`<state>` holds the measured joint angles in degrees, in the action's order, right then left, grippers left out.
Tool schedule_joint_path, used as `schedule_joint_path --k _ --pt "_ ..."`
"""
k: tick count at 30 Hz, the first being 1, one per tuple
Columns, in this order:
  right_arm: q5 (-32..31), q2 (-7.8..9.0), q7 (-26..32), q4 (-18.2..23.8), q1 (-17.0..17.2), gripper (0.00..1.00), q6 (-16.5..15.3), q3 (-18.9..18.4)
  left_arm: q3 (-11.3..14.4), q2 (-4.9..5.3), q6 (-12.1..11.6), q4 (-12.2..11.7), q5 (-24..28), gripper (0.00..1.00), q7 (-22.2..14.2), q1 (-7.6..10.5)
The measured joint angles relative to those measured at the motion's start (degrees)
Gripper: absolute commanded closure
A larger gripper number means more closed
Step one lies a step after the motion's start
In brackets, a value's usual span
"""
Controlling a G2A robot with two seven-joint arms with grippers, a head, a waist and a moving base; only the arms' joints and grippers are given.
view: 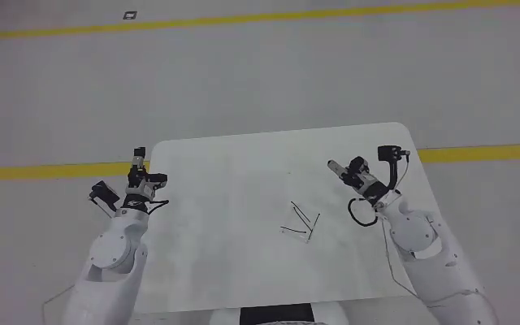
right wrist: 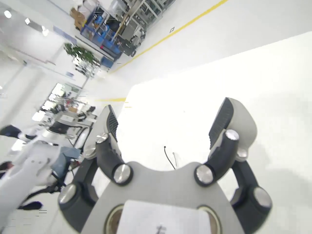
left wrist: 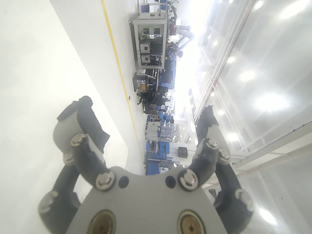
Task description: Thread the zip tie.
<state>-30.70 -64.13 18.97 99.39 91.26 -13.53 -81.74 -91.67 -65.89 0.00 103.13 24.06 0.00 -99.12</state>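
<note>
The zip ties (view: 301, 214) lie on the white desk (view: 227, 260), a little right of the middle in the top view and low in the frame. They sit between the two arms, nearer the arm on the right side of the frame, and nothing is touching them. There look to be three or so thin dark strips, lying flat and loosely crossed, with their ends pointing different ways. In the right wrist view, one black strip (right wrist: 169, 156) with a tiny knob at its end peeks out just past the body of the right tool (right wrist: 168, 115), low in the frame. A paler strip (right wrist: 175, 157) lies right beside it. The strips are too small to tell the head from the tail for sure. A zip tie like this is likely very light, smooth and bendy, and it lies so flat that it may slip away when pinched. A good place to take hold is probably near the blocky head for one tool and a bit back from the thin tip for the other. That leaves the tip free to poke through the hole. The right tool is spread wide and holds nothing. The left tool (left wrist: 146, 122) is also spread wide and empty, up by the left edge of the desk.
</note>
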Motion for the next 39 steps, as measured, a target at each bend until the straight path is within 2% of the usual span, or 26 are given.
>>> schedule_joint_path --k 12,13,15,17,19,23,25,36,39 --pt "-1.1 0.01 -0.2 -0.2 -0.1 0.0 -0.5 0.3 0.0 0.0 0.0 0.0 0.0 0.0 0.0 0.0" --pt "-1.9 0.08 0.5 0.2 -0.4 0.0 -1.3 0.5 0.0 0.0 0.0 0.0 0.0 0.0 0.0 0.0" --pt "-4.7 0.34 2.7 0.7 -1.6 0.0 -3.5 0.8 0.0 0.0 0.0 0.0 0.0 0.0 0.0 0.0" --pt "-10.9 0.7 6.1 1.1 -3.1 0.0 -5.9 2.0 0.0 0.0 0.0 0.0 0.0 0.0 0.0 0.0" --pt "-16.1 0.92 8.8 1.3 -4.6 0.0 -6.2 4.0 0.0 0.0 0.0 0.0 0.0 0.0 0.0 0.0" --pt "-22.0 1.4 14.2 0.9 -7.0 0.0 -5.9 9.4 0.0 0.0 0.0 0.0 0.0 0.0 0.0 0.0" --pt "-22.6 1.5 15.4 0.9 -7.3 0.0 -5.9 10.7 0.0 0.0 0.0 0.0 0.0 0.0 0.0 0.0" --pt "-22.5 1.5 15.2 1.0 -7.3 0.0 -5.9 10.3 0.0 0.0 0.0 0.0 0.0 0.0 0.0 0.0" --pt "-24.7 2.08 18.5 3.9 -8.4 0.0 -6.0 13.5 0.0 0.0 0.0 0.0 0.0 0.0 0.0 0.0"
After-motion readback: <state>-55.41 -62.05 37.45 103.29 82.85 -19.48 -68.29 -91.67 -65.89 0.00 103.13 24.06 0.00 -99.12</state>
